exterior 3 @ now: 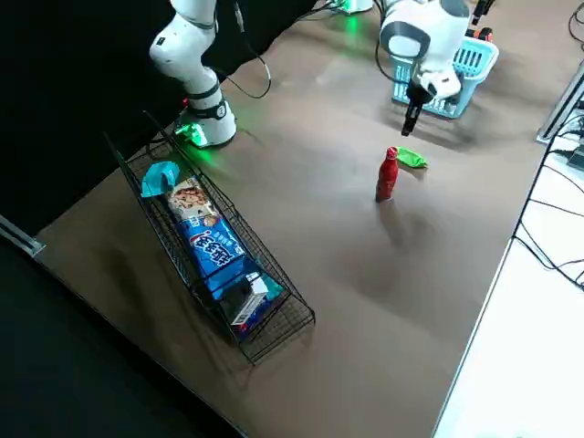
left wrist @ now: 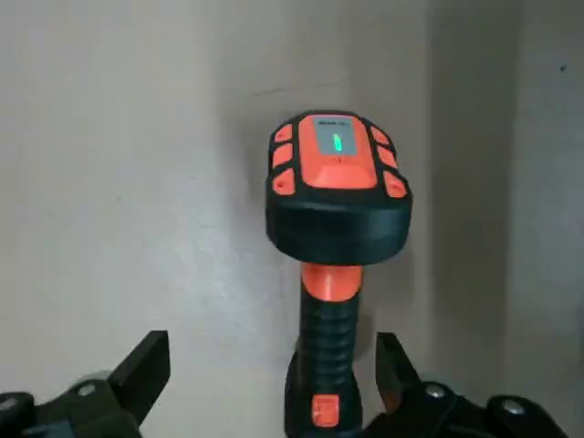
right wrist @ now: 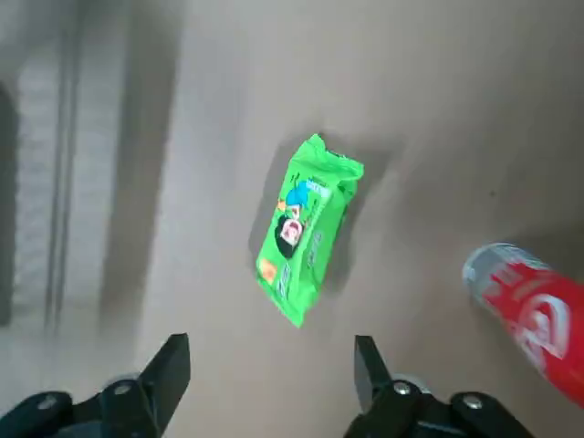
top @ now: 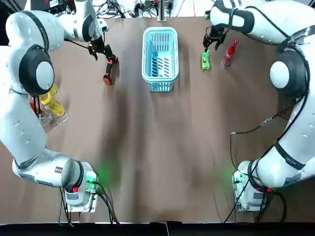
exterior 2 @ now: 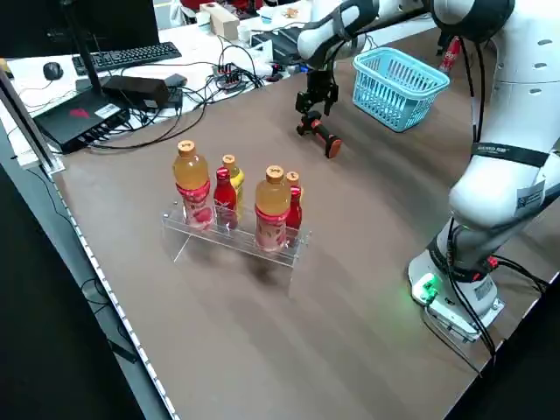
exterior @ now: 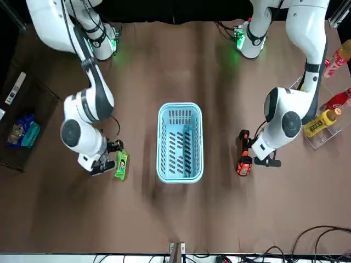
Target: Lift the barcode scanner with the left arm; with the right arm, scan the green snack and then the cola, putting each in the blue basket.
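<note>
The orange-and-black barcode scanner (top: 109,72) (left wrist: 337,192) lies flat on the brown table, left of the blue basket (top: 160,31) (exterior: 180,106). My left gripper (top: 100,49) (left wrist: 269,376) hovers just over its handle, open, with the handle between the fingers (left wrist: 144,368) and off-centre. The green snack (top: 205,60) (right wrist: 307,228) lies right of the basket, and the red cola bottle (top: 229,53) (right wrist: 529,315) stands beside it. My right gripper (top: 212,42) (right wrist: 269,376) hangs open above the snack, holding nothing.
A clear rack of drink bottles (top: 50,102) (exterior 2: 236,206) stands at the table's left edge. A wire basket of packaged snacks (exterior 3: 214,246) sits off the right side. Cables run along the far edge (top: 123,10).
</note>
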{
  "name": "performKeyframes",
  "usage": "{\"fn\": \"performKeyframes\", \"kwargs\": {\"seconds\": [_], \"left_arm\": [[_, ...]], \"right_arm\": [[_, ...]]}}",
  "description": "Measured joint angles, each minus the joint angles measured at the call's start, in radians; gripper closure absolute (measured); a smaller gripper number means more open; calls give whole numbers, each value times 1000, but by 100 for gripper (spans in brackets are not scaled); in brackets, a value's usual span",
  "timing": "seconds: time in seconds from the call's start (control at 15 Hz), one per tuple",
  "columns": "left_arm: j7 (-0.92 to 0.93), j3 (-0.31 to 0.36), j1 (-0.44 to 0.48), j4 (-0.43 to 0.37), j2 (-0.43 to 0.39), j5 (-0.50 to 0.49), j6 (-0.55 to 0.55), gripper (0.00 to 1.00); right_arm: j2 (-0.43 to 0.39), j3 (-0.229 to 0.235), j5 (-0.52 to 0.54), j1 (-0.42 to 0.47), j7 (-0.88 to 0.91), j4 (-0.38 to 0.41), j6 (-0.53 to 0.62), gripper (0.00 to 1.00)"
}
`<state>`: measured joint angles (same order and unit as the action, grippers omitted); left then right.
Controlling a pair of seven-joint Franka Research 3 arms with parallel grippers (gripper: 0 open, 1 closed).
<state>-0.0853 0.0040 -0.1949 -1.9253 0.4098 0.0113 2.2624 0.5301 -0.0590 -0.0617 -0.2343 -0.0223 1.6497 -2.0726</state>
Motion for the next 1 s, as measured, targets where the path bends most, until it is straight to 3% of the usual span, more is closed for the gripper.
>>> {"fn": "performKeyframes", "kwargs": {"seconds": [0.07, 0.2, 0.27, 1.0], "left_arm": [[-22, 0, -10, -6, 6, 0, 17, 0], [-51, 0, -29, -13, 23, 0, 52, 0], [-55, 0, -34, -14, 34, 0, 67, 0], [-49, 2, -35, -6, 92, -32, 99, 0]], "right_arm": [[23, 0, 0, -3, -10, -2, -18, 29], [57, 3, 0, -3, -17, -8, -43, 33], [69, 7, 0, -3, -19, -10, -54, 40], [148, 18, 0, 1, -23, -16, -170, 52]]}}
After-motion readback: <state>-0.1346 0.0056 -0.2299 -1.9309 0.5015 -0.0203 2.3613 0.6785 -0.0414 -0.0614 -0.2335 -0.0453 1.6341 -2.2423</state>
